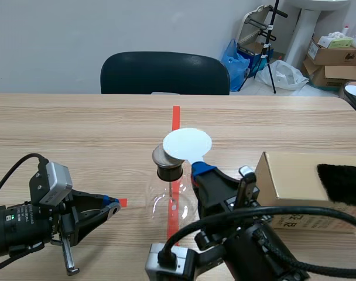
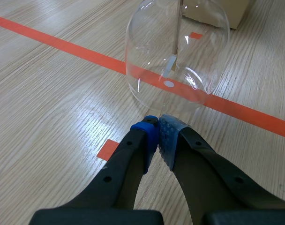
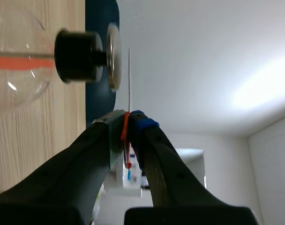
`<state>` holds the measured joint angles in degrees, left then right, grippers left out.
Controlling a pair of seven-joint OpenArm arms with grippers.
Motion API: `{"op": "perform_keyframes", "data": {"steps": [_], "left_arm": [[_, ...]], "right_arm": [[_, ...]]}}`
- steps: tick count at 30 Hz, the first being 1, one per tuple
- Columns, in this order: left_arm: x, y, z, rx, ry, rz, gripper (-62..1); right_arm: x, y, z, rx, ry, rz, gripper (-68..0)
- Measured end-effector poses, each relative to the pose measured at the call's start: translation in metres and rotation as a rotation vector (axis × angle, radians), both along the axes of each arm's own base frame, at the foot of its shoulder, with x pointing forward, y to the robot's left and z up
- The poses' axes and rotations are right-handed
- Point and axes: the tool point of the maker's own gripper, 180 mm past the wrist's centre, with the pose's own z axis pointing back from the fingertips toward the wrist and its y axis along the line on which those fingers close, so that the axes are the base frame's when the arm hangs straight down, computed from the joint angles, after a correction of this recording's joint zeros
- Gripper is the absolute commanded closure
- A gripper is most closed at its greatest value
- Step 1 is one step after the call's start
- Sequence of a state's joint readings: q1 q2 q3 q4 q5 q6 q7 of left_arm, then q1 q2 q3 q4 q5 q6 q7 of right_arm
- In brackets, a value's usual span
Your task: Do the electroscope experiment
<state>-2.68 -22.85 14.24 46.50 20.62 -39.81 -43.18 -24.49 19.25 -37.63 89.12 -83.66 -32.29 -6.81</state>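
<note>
Glass, round-bellied and clear, the electroscope flask (image 1: 166, 205) stands at the frame's lower centre on the pale wooden bench (image 1: 78, 134), long axis vertical, black stopper (image 1: 169, 171) and metal cap (image 1: 160, 156) pointing up. The right hand (image 3: 127, 123) pinches a thin white disc (image 1: 187, 143) flat just above that cap, likely to pass charge. Lower left, the left hand (image 1: 112, 203) rests pressed together, empty.

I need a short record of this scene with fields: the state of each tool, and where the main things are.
left tool: shut, empty, low over the table, glass flask just ahead of it
right tool: shut on white disc
disc position: close over the flask's metal cap; right wrist view shows a thin gap
box: beside the right arm, black fur on it
</note>
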Motion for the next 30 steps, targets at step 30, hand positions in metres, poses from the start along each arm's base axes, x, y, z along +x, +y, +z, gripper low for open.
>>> {"op": "perform_keyframes", "data": {"steps": [30], "left_arm": [[0.0, 0.0, 0.0, 0.0, 0.0, 0.0, -3.0]], "right_arm": [[0.022, -0.088, 0.003, 0.016, -0.015, -0.511, -1.0]]}}
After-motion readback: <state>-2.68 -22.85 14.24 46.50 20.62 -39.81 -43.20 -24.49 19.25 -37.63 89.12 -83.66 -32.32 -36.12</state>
